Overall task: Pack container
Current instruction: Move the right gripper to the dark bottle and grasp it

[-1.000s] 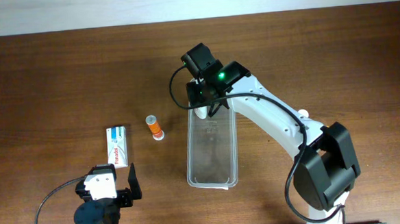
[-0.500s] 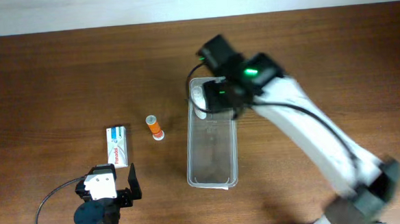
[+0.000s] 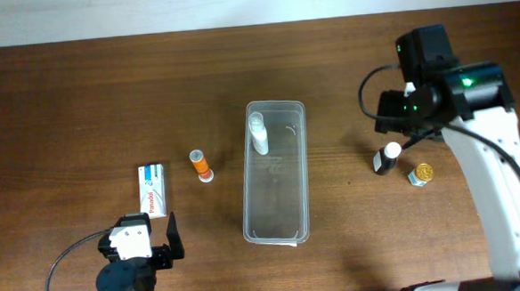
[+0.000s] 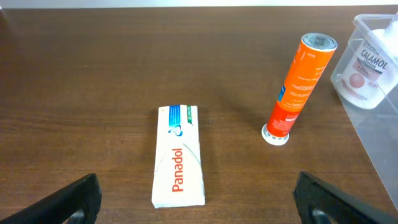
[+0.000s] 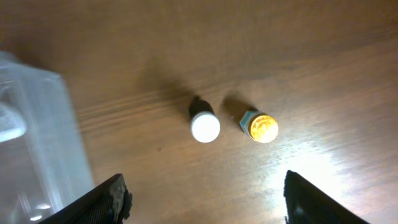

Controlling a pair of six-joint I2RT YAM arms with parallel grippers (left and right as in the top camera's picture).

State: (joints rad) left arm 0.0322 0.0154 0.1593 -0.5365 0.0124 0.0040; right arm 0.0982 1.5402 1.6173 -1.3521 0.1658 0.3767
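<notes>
The container (image 3: 248, 195) is a long clear tub at mid-table. A white bottle (image 3: 258, 134) lies inside at its far end; it also shows in the left wrist view (image 4: 367, 68). My right gripper (image 3: 410, 130) is open and empty, above a dark bottle with a white cap (image 3: 387, 158) and a small gold-capped jar (image 3: 421, 174). Both show in the right wrist view, the bottle (image 5: 204, 124) and the jar (image 5: 262, 126), ahead of the open jaws (image 5: 205, 199). My left gripper (image 3: 145, 230) is open and empty, near the front edge.
A white Panadol box (image 3: 153, 189) and an orange tube (image 3: 200, 165) lie left of the container. In the left wrist view the box (image 4: 179, 155) lies just ahead of the jaws (image 4: 199, 205) and the tube (image 4: 298, 87) stands to the right.
My right arm has swung from the container's far end out to the right. The white bottle now lies in the container. The left arm has not moved.
</notes>
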